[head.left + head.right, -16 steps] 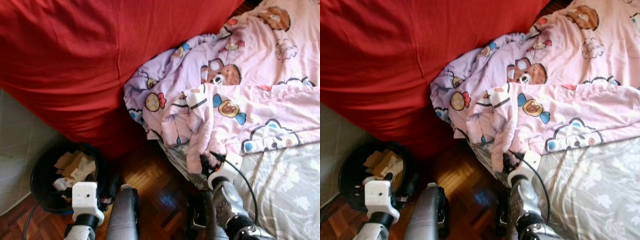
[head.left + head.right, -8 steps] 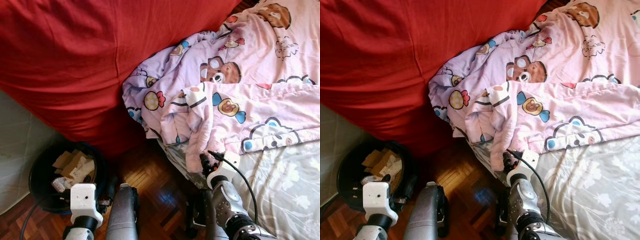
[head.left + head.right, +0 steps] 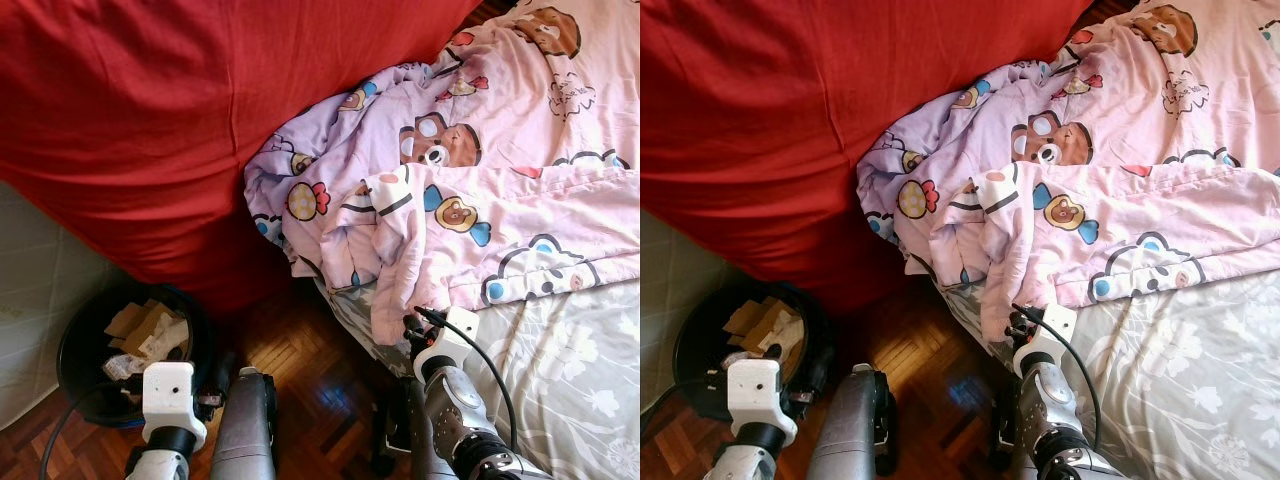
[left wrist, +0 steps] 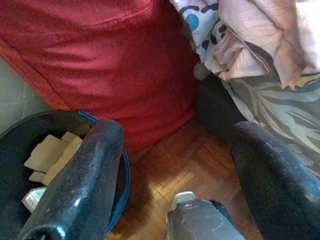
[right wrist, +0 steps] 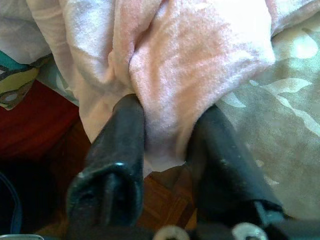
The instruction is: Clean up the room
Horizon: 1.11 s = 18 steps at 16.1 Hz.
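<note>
My right gripper (image 5: 165,150) pinches the pink blanket (image 3: 500,200) at the bed's (image 3: 570,370) edge; left gripper (image 4: 175,165) open, idle; bedding unmade.

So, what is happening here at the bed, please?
The right gripper is closed on a hanging fold of the pink blanket at the corner of the bed, above the wooden floor. The left gripper hangs open and idle near the black bin, which holds cardboard scraps. A red cover lies beside the blanket.
</note>
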Tool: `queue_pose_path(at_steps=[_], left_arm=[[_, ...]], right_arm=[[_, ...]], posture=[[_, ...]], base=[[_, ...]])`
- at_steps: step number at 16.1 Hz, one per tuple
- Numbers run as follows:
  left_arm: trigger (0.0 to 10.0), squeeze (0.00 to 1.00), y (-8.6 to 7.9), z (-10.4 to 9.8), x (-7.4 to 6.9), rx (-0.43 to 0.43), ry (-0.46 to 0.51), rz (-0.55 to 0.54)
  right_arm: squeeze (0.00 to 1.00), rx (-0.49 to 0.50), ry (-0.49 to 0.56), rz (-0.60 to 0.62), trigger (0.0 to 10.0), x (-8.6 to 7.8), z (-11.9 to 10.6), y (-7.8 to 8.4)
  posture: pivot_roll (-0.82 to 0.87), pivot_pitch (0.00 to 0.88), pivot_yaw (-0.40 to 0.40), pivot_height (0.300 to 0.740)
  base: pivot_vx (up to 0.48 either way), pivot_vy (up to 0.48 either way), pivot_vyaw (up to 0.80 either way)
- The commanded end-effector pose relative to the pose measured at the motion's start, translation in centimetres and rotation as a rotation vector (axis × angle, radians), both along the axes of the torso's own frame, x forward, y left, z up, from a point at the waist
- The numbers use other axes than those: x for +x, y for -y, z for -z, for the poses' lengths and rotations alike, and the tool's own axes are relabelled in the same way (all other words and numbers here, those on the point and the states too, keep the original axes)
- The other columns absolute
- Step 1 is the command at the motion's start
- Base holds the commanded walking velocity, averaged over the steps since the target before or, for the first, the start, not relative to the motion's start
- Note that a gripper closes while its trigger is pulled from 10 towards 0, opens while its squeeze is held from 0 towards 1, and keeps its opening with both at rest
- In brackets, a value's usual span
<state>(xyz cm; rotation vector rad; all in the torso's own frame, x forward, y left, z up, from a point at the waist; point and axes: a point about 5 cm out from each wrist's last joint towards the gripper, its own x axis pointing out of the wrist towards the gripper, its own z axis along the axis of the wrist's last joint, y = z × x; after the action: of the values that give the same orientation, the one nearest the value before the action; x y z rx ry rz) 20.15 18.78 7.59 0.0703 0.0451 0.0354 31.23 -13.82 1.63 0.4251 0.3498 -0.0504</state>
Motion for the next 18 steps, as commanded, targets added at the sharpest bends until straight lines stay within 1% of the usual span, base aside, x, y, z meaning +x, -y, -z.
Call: queue_pose_path(at_steps=[1,3,7,9,10,12,13,14,17,18], left_arm=[[10.0,0.0,-0.3,0.9,-0.5,0.015,-0.047,-0.011],[10.0,0.0,-0.3,1.1,-0.3,0.027,-0.049,-0.013],[10.0,0.0,-0.3,1.5,1.0,0.023,-0.045,-0.017],[10.0,0.0,-0.3,1.6,1.3,0.022,-0.042,-0.018],[10.0,0.0,-0.2,1.8,2.5,0.015,-0.031,-0.019],[10.0,0.0,0.0,1.8,3.5,0.003,-0.022,-0.014],[10.0,0.0,0.2,1.9,3.9,-0.003,-0.016,-0.011],[10.0,0.0,0.5,2.0,4.4,-0.01,-0.01,-0.007],[10.0,0.0,0.7,2.3,5.2,-0.021,-0.006,-0.004],[10.0,0.0,0.7,2.4,5.4,-0.022,-0.006,0.0]], right_arm=[[0.0,0.009,-0.053,-0.004,0.0,-1.0,1.2,-0.2],[0.0,0.009,-0.048,0.001,0.0,-0.8,1.0,0.0],[0.0,0.006,-0.018,0.026,0.0,-0.1,0.2,0.6],[0.0,0.002,-0.013,0.025,0.0,0.0,0.1,0.7],[0.0,0.0,0.024,0.031,0.0,0.5,-0.6,1.1],[0.0,-0.028,0.061,0.018,0.0,0.8,-1.1,1.3],[0.0,-0.065,0.076,0.003,0.0,0.7,-1.2,1.5],[0.0,-0.105,0.097,-0.008,10.0,0.5,-1.2,1.9],[0.0,-0.107,0.136,0.02,10.0,0.2,-1.4,2.9],[0.0,-0.106,0.128,0.023,10.0,0.1,-1.3,3.1]], posture=[[0.22,0.407,0.039,0.625],[0.22,0.399,0.036,0.625],[0.2,0.345,0.017,0.625],[0.19,0.333,0.013,0.625],[0.16,0.286,0.001,0.625],[0.13,0.242,-0.007,0.625],[0.12,0.227,-0.01,0.625],[0.1,0.198,-0.014,0.625],[0.08,0.163,-0.013,0.625],[0.06,0.147,-0.009,0.625]], base=[[0.0,0.0,0.0],[0.0,0.0,0.0],[0.0,0.0,0.0],[0.0,0.0,0.0],[0.0,0.0,0.0],[0.0,0.0,0.0],[0.0,0.0,0.0],[0.0,0.0,0.0],[0.0,0.0,0.0],[0.0,0.0,0.0]])
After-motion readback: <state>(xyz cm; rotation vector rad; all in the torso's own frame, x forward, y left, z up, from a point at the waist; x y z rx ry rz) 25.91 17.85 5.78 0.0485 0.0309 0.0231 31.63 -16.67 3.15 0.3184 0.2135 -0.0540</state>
